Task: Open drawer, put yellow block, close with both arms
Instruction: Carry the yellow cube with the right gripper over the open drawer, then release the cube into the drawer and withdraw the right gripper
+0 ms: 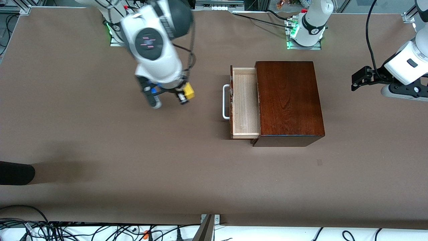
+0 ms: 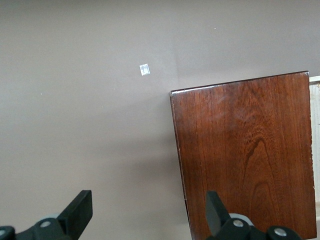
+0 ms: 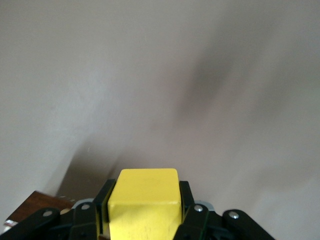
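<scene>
Front view: right tool (image 1: 186, 94) clamps glossy yellow block (image 1: 189, 90); left tool (image 1: 359, 79) spread apart; pale-wood drawer (image 1: 245, 102) open.

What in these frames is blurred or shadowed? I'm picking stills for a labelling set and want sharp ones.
Front view: the right arm's wrist is motion-smeared above the right gripper holding the yellow block; the drawer and the left gripper look crisp. Right wrist view: the table is streaked, the yellow block sharp. Left wrist view: sharp, with soft shadow beside the wooden box.
</scene>
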Robot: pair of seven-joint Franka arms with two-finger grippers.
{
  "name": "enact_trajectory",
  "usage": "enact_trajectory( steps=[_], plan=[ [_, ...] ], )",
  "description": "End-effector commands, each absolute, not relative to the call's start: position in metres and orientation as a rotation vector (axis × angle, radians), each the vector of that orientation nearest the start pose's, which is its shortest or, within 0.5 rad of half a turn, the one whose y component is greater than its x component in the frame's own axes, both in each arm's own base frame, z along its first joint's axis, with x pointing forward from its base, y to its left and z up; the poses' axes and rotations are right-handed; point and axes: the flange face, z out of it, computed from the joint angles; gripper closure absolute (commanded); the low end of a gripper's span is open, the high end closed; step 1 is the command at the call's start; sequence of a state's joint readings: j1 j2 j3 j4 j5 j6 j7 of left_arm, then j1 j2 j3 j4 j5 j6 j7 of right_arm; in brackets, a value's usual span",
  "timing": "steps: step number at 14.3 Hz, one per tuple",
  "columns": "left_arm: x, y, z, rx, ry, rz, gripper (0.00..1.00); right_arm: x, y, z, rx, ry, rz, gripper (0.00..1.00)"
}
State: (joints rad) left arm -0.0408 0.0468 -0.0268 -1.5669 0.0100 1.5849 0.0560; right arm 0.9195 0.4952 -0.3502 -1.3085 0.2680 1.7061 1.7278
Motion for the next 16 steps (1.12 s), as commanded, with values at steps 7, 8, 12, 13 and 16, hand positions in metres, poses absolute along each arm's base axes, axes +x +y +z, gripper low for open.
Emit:
enact_trajectory(
  steps=[7, 8, 12, 13, 16],
  plan=[
    [0.572, -0.038, 0.604, -3.151, 0.193, 0.063, 0.00, 0.513, 0.556, 0.433, -2.151, 2.146, 0.343, 1.00],
    [0.572, -0.038, 0.604, -3.151, 0.193, 0.061, 0.00, 0.511, 0.564, 0.423, -2.107, 2.168, 0.346, 1.00],
    [0.572, -0.038, 0.603, -3.151, 0.193, 0.063, 0.00, 0.498, 0.597, 0.387, -2.041, 2.173, 0.325, 1.00],
    [0.572, -0.038, 0.603, -3.151, 0.193, 0.065, 0.00, 0.493, 0.605, 0.377, -2.037, 2.169, 0.319, 1.00],
    [0.573, -0.040, 0.603, -3.151, 0.196, 0.065, 0.00, 0.488, 0.615, 0.351, -2.035, 2.167, 0.305, 1.00]
  ],
)
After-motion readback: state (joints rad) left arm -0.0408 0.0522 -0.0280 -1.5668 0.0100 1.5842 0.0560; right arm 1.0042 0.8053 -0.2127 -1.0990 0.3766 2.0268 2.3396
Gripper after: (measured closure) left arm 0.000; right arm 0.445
